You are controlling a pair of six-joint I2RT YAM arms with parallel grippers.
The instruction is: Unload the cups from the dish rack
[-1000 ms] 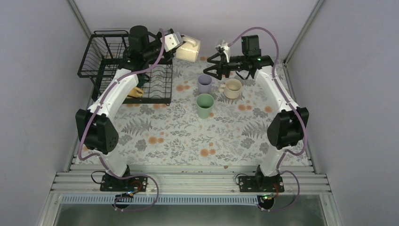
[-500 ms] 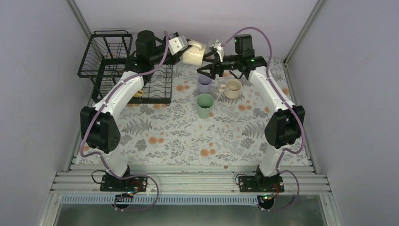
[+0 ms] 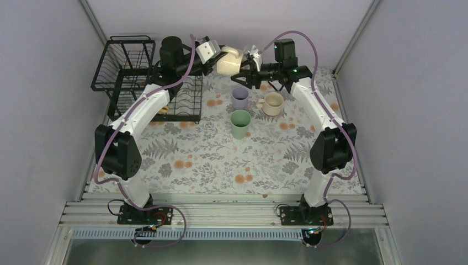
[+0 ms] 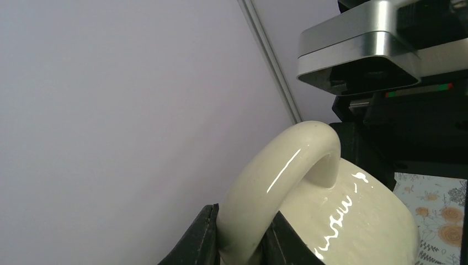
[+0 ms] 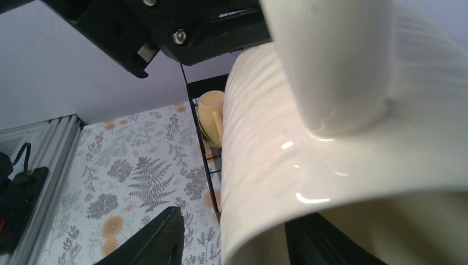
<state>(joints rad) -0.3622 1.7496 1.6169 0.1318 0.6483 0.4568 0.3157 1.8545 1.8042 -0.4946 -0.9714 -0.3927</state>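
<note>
Top external: cream mug (image 3: 228,63) tipped sideways, handle (image 4: 276,176) in left end effector (image 3: 218,56).

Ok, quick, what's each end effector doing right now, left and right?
Left end effector: closed on the handle of the cream mug.
Right end effector: open, fingers straddling the same mug's wall, gap visible, not clamped.

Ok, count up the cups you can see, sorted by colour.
Cream mugs: 2 (held mug, table mug)
Lavender tumbler: 1
Mint-green tumbler: 1
Yellow mug: 1
Total: 5 cups in view
</note>
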